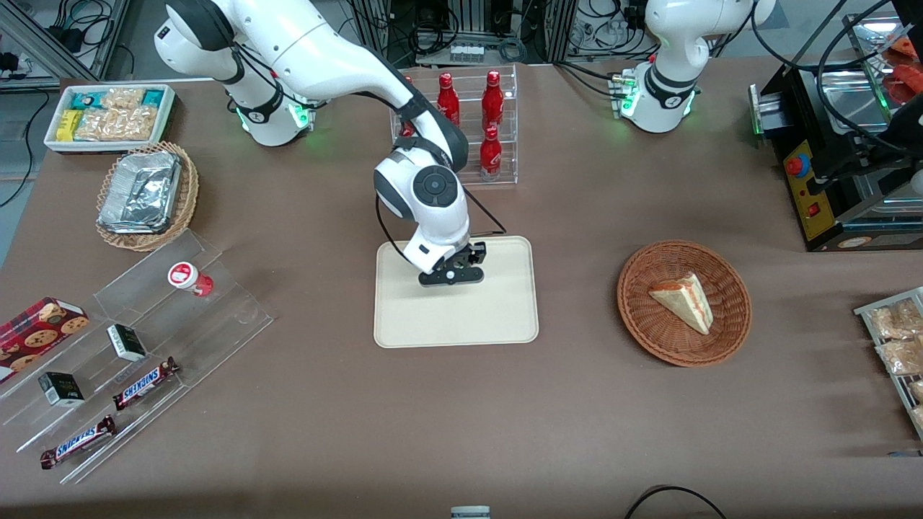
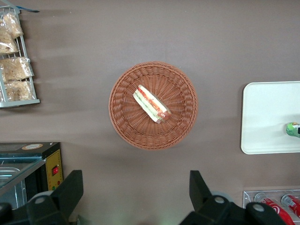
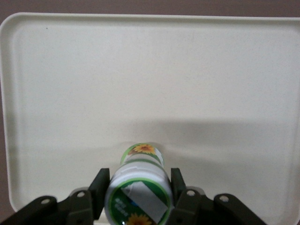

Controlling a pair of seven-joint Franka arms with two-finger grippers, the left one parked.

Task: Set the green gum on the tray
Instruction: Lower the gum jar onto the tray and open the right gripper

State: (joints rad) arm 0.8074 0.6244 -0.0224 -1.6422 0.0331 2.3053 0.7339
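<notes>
The green gum [image 3: 138,192], a small green bottle with a white lid and a green-and-yellow sunflower label, sits between the fingers [image 3: 102,185] of my right gripper [image 3: 139,182]. The fingers press on both sides of its lid. The gripper [image 1: 453,277] hangs low over the cream tray [image 1: 469,317], above the half of the tray that is farther from the front camera. The bottle's base is at or just above the tray floor [image 3: 150,70]. In the front view the gripper hides the gum. In the left wrist view the gum [image 2: 293,129] shows over the tray [image 2: 267,117].
A red-bodied gum bottle [image 1: 189,277] stands on a clear acrylic stand with Snickers bars toward the working arm's end. A wicker basket [image 1: 728,331] with a sandwich lies toward the parked arm's end. A rack of red bottles [image 1: 469,122] stands farther from the front camera than the tray.
</notes>
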